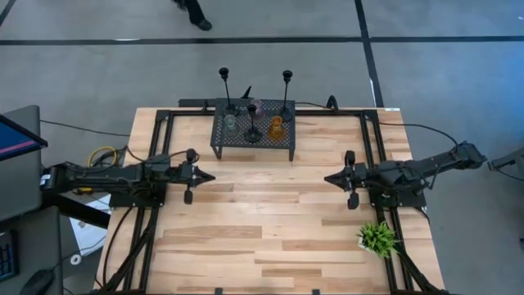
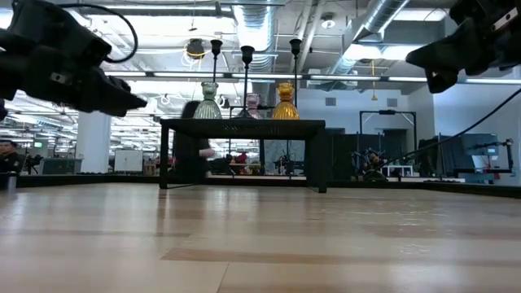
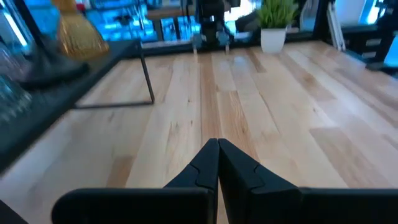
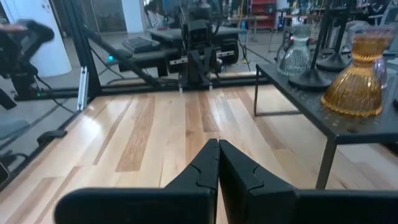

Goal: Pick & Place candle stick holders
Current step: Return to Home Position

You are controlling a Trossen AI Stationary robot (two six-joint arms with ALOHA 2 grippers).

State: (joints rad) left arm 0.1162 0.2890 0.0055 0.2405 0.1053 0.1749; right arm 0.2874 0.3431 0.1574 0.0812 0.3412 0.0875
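All six holders (image 1: pixel 276 127) stood on the rack (image 1: pixel 246 144); left claw (image 1: pixel 210 175) and right claw (image 1: pixel 329 177) were pinched closed, empty; the task looked finished.

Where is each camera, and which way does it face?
High view: overhead, straight down on the table; left gripper and right gripper face each other.
Low view: table-top height, level towards the rack; both arms at upper corners.
Left wrist view: over its shut fingers towards the right arm and potted plant.
Right wrist view: over its shut fingers towards the left arm.
Shared: every view shows the amber holder on the rack.
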